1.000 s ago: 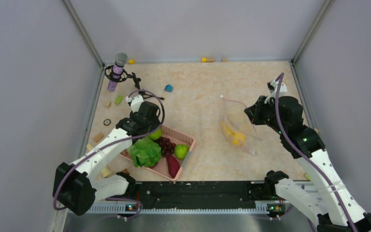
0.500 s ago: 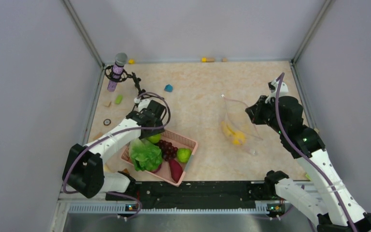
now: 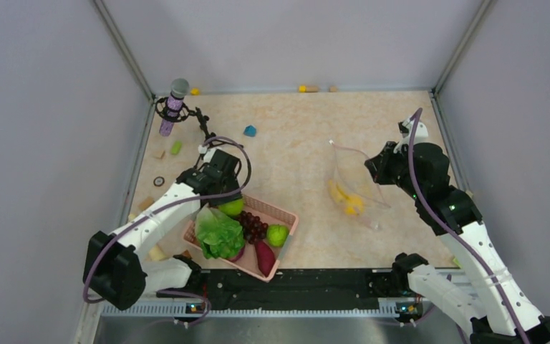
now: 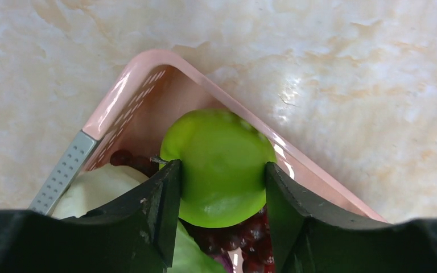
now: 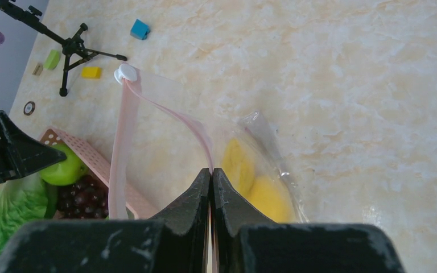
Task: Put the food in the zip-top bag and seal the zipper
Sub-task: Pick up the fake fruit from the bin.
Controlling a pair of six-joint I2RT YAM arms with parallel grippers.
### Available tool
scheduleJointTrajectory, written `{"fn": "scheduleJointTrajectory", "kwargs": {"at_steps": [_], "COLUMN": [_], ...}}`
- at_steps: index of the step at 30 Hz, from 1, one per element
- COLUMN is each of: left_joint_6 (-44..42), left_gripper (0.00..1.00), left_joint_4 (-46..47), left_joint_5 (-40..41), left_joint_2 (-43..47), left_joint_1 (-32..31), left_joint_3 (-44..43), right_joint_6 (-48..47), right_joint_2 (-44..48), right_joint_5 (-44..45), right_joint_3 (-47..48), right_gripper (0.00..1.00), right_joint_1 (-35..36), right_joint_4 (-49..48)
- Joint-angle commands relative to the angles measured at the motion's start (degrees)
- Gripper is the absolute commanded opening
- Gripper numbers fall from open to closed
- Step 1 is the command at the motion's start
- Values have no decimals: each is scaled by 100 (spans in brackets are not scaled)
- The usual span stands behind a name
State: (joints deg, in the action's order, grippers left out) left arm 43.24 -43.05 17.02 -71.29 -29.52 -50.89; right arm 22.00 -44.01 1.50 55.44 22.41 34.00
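My left gripper [image 3: 223, 192] is shut on a green round fruit [image 3: 231, 207] at the far corner of the pink basket [image 3: 286, 210]. In the left wrist view the fruit [image 4: 219, 142] fills the gap between the fingers [image 4: 162, 199]. Lettuce [image 3: 218, 233], dark grapes [image 3: 254, 226], another green fruit [image 3: 277, 234] and a reddish sweet potato [image 3: 265, 258] lie in the basket. My right gripper [image 5: 211, 170] is shut on the pink zipper strip [image 5: 124, 136] and holds the clear bag [image 3: 362, 183] open. Yellow banana and lemon [image 5: 256, 185] lie inside the bag.
A microphone on a small tripod [image 3: 174, 107] stands at the back left. A blue block [image 3: 250, 130], a green block [image 3: 176, 147] and other small blocks lie around it. More small pieces [image 3: 306, 88] lie along the back wall. Grey walls close in the table.
The left arm has shifted and the pink basket has slid a little right and toward the near edge, with the green fruit between the fingers. The right arm and bag have not moved.
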Motion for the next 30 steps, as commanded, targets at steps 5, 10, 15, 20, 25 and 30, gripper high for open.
{"fn": "scheduleJointTrajectory", "kwargs": {"at_steps": [5, 10, 15, 20, 25, 30], "left_joint_6": [-268, -456, -605, -738, -840, -858], "left_gripper": [32, 31, 30, 30, 31, 31], "left_joint_4": [242, 507, 1035, 1134, 1627, 2589], "left_joint_5": [-693, -1103, -1468, -1479, -2020, -2804], "left_joint_2": [950, 1332, 1832, 2353, 2913, 3100], "left_joint_1": [-22, -21, -23, -27, -26, -28], "left_joint_3": [130, 248, 428, 482, 601, 725], "right_joint_6": [-79, -79, -79, -74, -78, -70], "right_joint_2": [109, 126, 127, 129, 125, 119], "right_joint_5": [98, 96, 91, 88, 57, -6], "right_joint_3": [1, 0, 1, -1, -5, 2], "right_gripper": [4, 4, 4, 4, 4, 4], "right_joint_1": [-44, -43, -44, -44, -42, -43], "right_joint_4": [-51, -45, -51, -51, -60, -58]}}
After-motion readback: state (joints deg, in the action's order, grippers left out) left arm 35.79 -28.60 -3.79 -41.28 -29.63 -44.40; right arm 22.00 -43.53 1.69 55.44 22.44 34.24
